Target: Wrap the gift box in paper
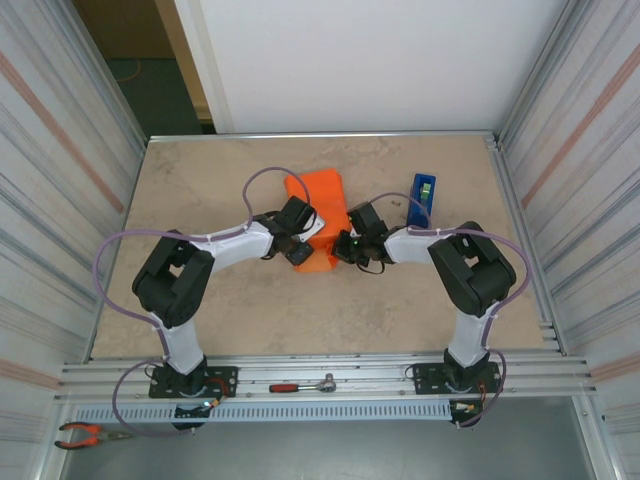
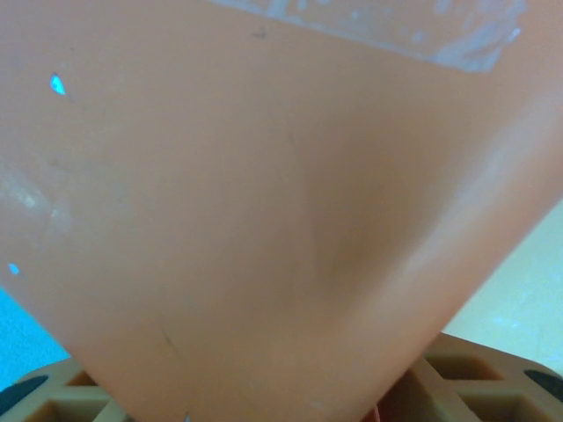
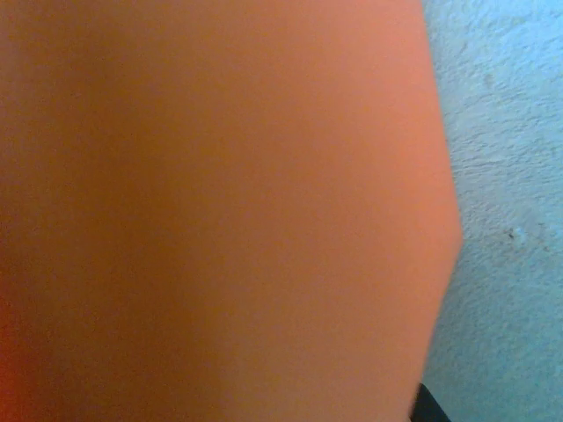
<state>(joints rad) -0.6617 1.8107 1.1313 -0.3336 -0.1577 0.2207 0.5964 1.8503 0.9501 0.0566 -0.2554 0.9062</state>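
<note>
From above, the left gripper point(image 1: 304, 250) and right gripper point(image 1: 346, 246), both at the paper point(image 1: 320, 200), hide their tips from us. In both wrist views the paper is blurred and cropped at the frame edges.

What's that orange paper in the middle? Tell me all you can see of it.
The paper is plain bright orange, thin and matte. It is folded into a bundle on the table, its long side pointing away from the arms. A shiny clear strip, perhaps tape, crosses it in the left wrist view. The left gripper and right gripper flank its near end; contact is unclear.
</note>
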